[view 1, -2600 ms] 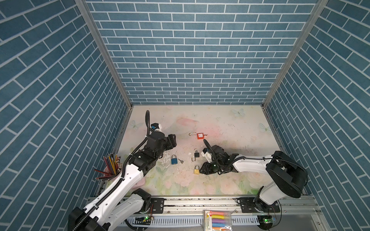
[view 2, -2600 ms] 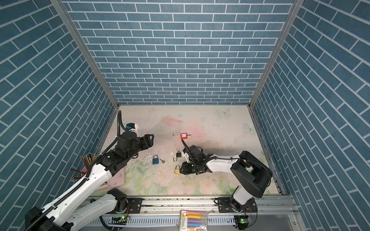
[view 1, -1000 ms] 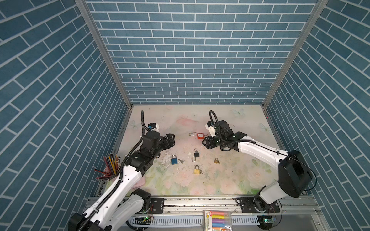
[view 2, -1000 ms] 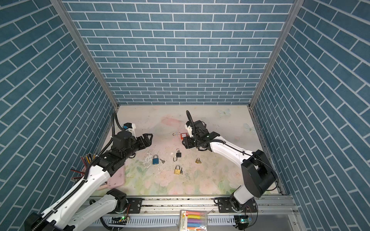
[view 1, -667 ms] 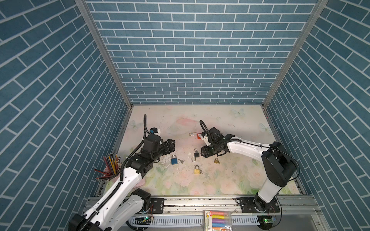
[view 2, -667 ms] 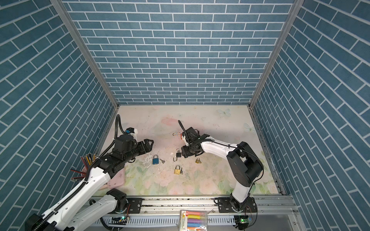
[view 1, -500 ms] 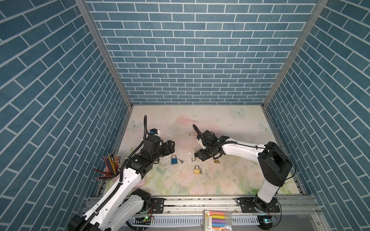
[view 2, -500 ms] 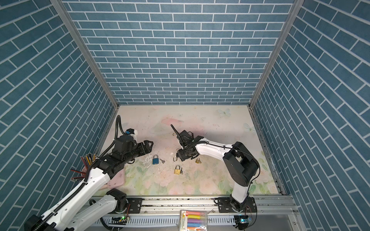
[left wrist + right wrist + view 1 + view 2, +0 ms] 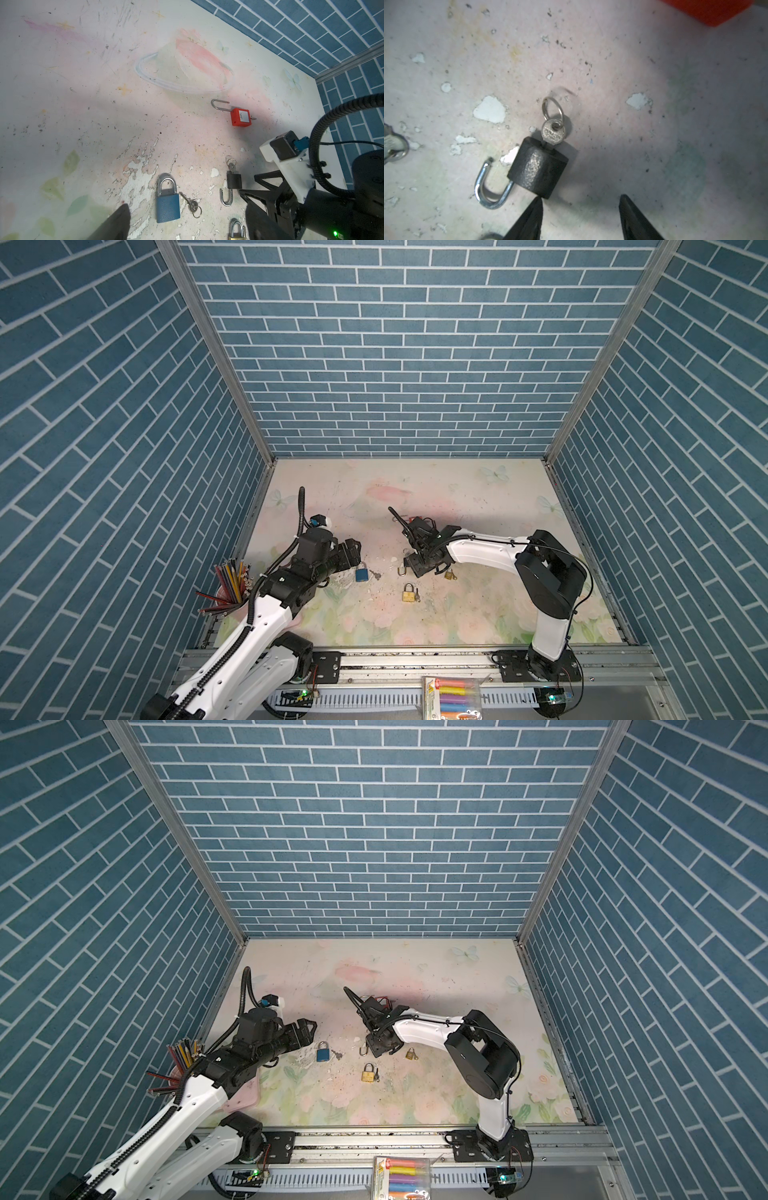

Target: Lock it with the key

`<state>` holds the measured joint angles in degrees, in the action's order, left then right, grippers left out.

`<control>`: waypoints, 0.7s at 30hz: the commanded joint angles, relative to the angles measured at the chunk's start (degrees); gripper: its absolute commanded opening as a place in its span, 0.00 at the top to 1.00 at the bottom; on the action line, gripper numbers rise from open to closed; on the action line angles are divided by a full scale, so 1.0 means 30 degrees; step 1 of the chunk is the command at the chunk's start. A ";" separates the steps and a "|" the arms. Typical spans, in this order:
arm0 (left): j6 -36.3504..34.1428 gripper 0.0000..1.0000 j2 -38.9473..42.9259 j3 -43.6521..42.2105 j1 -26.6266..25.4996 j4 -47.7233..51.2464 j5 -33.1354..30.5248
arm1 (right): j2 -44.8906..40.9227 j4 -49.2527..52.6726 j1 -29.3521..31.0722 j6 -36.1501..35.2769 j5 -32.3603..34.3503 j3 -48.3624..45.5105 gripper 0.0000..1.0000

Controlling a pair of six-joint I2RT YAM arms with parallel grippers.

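Observation:
The black padlock (image 9: pixel 537 168) lies on the mat with its steel shackle (image 9: pixel 488 191) swung open. Its key (image 9: pixel 553 133) sits in the keyhole, a ring on it. My right gripper (image 9: pixel 580 197) hovers low over it, open and empty; one fingertip (image 9: pixel 537 204) is right at a corner of the lock body. In both top views the right gripper (image 9: pixel 415 566) covers the body and only the shackle (image 9: pixel 365 1051) shows. My left gripper (image 9: pixel 187 207) is open over the blue padlock (image 9: pixel 168 205) and holds nothing.
A loose key (image 9: pixel 190 202) lies beside the blue padlock. A red padlock (image 9: pixel 241 119) lies farther back, a brass padlock (image 9: pixel 408 595) nearer the front, and a small brass one (image 9: pixel 449 573) beside the right arm. A pencil cup (image 9: pixel 230 585) stands at the left edge.
My right gripper came forward from beside the red padlock and dropped low over the black padlock, its jaws widening. The left arm came down a little.

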<state>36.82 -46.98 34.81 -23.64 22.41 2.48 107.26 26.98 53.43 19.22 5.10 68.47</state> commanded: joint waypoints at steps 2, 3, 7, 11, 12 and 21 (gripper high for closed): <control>0.0007 0.13 -0.0091 -0.0045 -0.0062 0.0060 -0.0113 | 0.0620 -0.0095 0.0536 -0.0060 0.0751 0.0369 0.39; -0.0026 0.13 -0.0182 -0.0031 -0.0059 0.0058 -0.0104 | 0.0774 -0.0062 0.0630 -0.0176 0.0824 0.0489 0.39; -0.0085 0.12 -0.0332 0.0025 -0.0023 -0.0001 -0.0134 | 0.1432 0.0201 0.1148 -0.0569 0.1373 0.1071 0.38; -0.0030 0.13 -0.0240 -0.0058 -0.0053 -0.0026 -0.0212 | 0.2062 0.0249 0.1455 -0.0834 0.1716 0.1854 0.37; -0.0027 0.12 -0.0212 -0.0070 -0.0046 -0.0008 -0.0212 | 0.2223 0.0264 0.1484 -0.0863 0.1739 0.2095 0.37; 0.0061 0.12 -0.0085 -0.0140 -0.0054 0.0065 -0.0227 | 0.3968 0.1314 0.1254 -0.0728 0.3823 0.4893 0.36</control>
<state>36.82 -47.83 34.79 -23.66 22.39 2.50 116.60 27.51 57.67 17.89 12.25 80.42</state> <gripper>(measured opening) 0.875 0.643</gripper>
